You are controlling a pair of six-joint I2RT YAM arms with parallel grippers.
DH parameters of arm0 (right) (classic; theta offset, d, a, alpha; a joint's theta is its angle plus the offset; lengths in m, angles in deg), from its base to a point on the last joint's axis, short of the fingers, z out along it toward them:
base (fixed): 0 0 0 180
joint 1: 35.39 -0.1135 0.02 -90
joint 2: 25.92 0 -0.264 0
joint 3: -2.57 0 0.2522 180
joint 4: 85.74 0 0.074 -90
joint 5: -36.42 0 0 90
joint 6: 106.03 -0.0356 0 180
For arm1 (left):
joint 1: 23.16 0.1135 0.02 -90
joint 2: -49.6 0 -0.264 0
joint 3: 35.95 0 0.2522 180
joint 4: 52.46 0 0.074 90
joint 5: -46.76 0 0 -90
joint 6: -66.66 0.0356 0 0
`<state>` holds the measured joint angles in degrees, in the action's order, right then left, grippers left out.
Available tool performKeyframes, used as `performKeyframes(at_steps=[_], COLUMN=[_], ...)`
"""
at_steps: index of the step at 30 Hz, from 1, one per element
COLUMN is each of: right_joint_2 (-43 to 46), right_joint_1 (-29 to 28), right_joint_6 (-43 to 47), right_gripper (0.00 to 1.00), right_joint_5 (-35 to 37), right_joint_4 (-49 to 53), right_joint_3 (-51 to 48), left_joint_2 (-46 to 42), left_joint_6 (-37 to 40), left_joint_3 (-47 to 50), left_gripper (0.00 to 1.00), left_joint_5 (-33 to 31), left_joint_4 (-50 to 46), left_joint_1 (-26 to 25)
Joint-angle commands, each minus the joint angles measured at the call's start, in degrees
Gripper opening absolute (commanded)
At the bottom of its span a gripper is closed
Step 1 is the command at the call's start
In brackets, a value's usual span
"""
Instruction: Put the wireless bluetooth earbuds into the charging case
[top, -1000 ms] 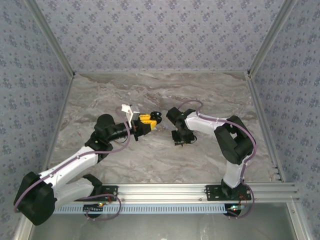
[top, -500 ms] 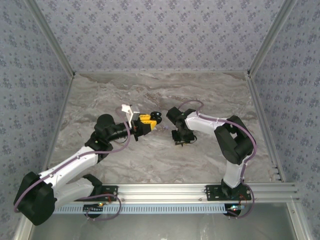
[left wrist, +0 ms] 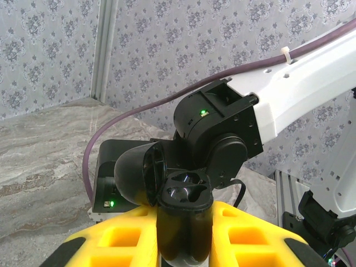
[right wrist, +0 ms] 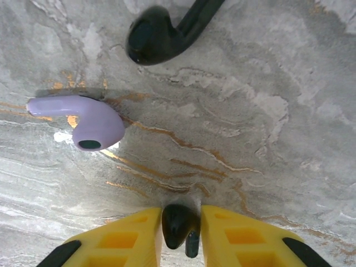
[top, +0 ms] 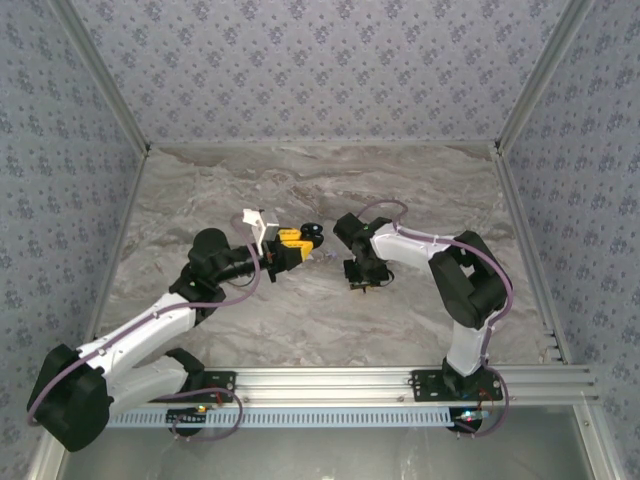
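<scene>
My left gripper [left wrist: 186, 236] clamped the glossy black charging case [left wrist: 183, 196] (lid open); my right gripper [right wrist: 181, 220] pinched a black earbud [right wrist: 173, 223], a rounded lilac earbud [right wrist: 95, 123] lying at ten o'clock on the veined marble table [right wrist: 272, 117].

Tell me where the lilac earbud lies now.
In the right wrist view the lilac earbud lies on the marble table, left of centre, below the loose black earbud, above the right hand.

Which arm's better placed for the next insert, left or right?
Right. The right gripper has a black earbud between its fingers; the left gripper is shut on the open charging case, so it likely just presents it.
</scene>
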<state>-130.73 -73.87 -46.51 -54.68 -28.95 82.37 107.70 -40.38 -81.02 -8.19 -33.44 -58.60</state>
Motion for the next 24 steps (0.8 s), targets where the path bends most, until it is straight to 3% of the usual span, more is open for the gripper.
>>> performKeyframes(at_steps=[1, 14, 20, 24], right_joint_2=[-2.1, 3.8, 8.3, 11.5], right_joint_1=[0.1, 0.3, 0.6, 0.9], right_joint_6=[-1.2, 4.0, 7.4, 7.7], right_gripper=[0.22, 0.16, 0.15, 0.14], right_joint_5=[0.6, 3.1, 2.6, 3.0], right_joint_4=[-3.4, -5.8, -8.4, -11.3], right_joint_3=[0.0, -2.8, -4.7, -6.1], left_joint_2=[-1.3, -0.8, 2.3, 5.4], left_joint_6=[0.8, 1.8, 3.3, 0.8], left_joint_3=[0.0, -0.2, -1.9, -0.7], left_gripper=[0.21, 0.22, 0.20, 0.20], left_joint_5=[0.0, -1.1, -4.2, -7.2], left_joint_4=[0.6, -2.0, -7.6, -4.8], left_joint_1=[-0.3, -0.5, -2.0, -2.6])
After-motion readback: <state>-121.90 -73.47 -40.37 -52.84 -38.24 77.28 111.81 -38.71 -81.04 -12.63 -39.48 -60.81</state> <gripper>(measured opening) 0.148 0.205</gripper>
